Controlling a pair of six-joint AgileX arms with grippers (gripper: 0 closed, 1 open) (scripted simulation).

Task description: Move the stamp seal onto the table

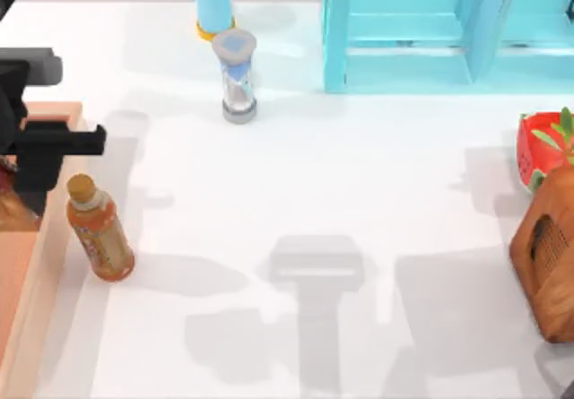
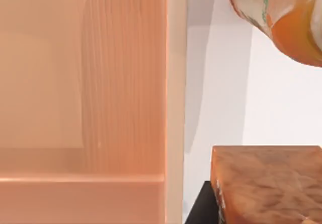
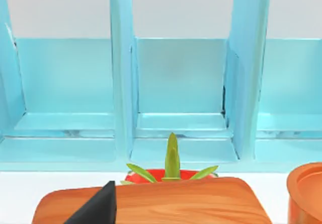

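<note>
Tan wood is showing close up in the left wrist view: the stamp seal (image 2: 269, 183) is sitting in the left gripper (image 1: 31, 179), with one dark finger (image 2: 201, 211) pressing flat against its side, so the jaws are looking closed down to the width of the block and gripping it. From above, that gripper is hanging at the table's 9 o'clock edge, over the light wooden tray (image 1: 43, 282), and a reddish-brown bit of the seal is peeking out just below it at the far left. Whether the seal is hanging over the tray floor or past the rim I cannot tell; the wrist view is placing it beside the raised rim with white table (image 1: 359, 175) behind it, and it is not visibly resting on anything. Amber bottle (image 1: 100, 229) is standing upright on the table just outside the tray rim, at about 4 o'clock from the left gripper, near it but apart. Grey-capped hourglass (image 1: 238, 76) is standing toward 12 o'clock, with a blue cylinder (image 1: 213, 3) just behind it. Cyan rack (image 1: 421, 31) is occupying the 1 o'clock corner. Red strawberry-like pot (image 1: 541, 146) is sitting at 3 o'clock, touching or nearly touching the large brown slotted block (image 1: 549, 255) at 4 o'clock. Right gripper (image 3: 98, 209) is hanging over that block, facing the rack; how far open it is I cannot tell.
</note>
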